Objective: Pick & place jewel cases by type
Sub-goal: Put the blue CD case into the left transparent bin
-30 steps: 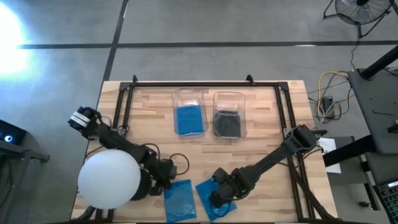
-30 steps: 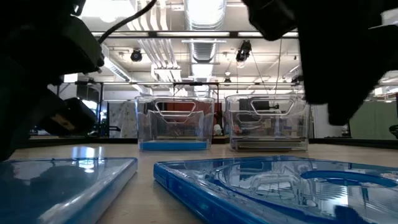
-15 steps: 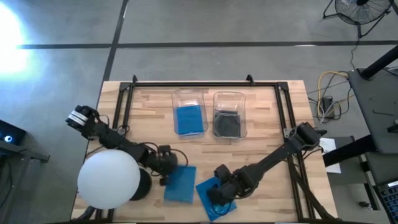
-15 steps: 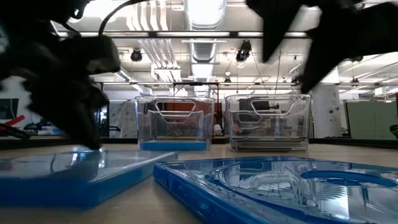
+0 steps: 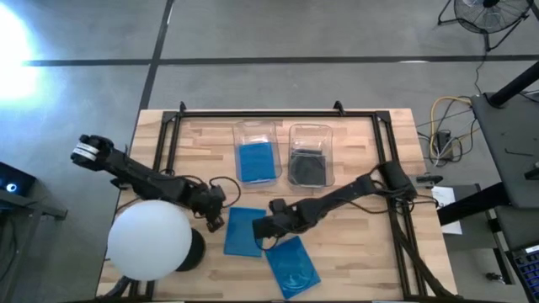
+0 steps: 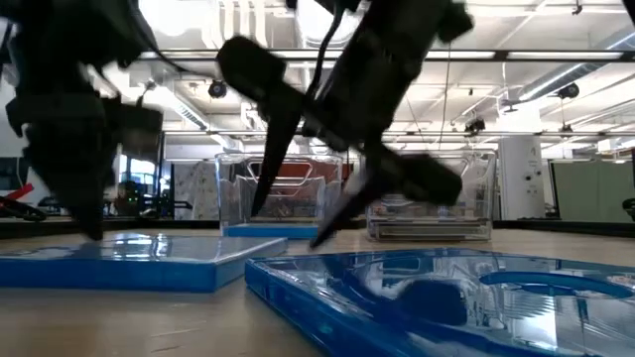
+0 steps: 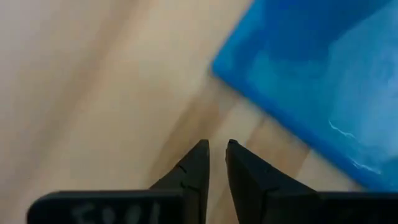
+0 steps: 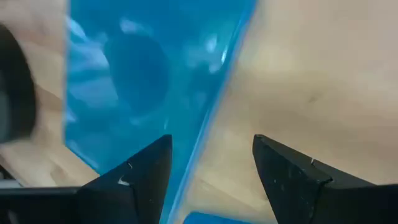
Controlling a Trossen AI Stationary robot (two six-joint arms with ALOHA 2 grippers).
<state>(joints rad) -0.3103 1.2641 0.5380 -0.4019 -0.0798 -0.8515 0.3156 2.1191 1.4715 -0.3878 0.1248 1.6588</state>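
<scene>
Blue cases on the table: two blue jewel cases lie at the table's six o'clock edge. The first closed blue case [image 5: 243,231] lies flat; the second closed blue case [image 5: 292,263] sits just beside it toward four o'clock, its disc ring showing through the clear cover.
Left bin [image 5: 256,151]: clear plastic, at twelve o'clock of the pair, already holding blue cases.
Right bin [image 5: 310,156]: clear plastic, just beside the left one, holding dark cases.
Right gripper [image 5: 268,229]: at the first closed blue case's three o'clock edge, fingers spread wide, grasping nothing; in its wrist view a blue edge runs between the two fingers.
Left gripper [image 5: 216,219]: at the same case's nine o'clock corner, fingers pinched nearly together on nothing (bare wood lies under them).
Progress: judged from how things lie, the sort is well along. Both bins are stocked by colour, no dark case remains loose, and two blue cases are left to move to the left bin.
White ball [image 5: 147,242]: large, at the eight o'clock corner, not part of the sort.
High view only: shows which arm is which and the bins' contents by colour.
Low view only: shows the closed cases [image 6: 149,260] lying flat on the wood and the bins' stacks as thin layers at the bottom.
Wrist views only: show the finger gaps, which the high view does not.
</scene>
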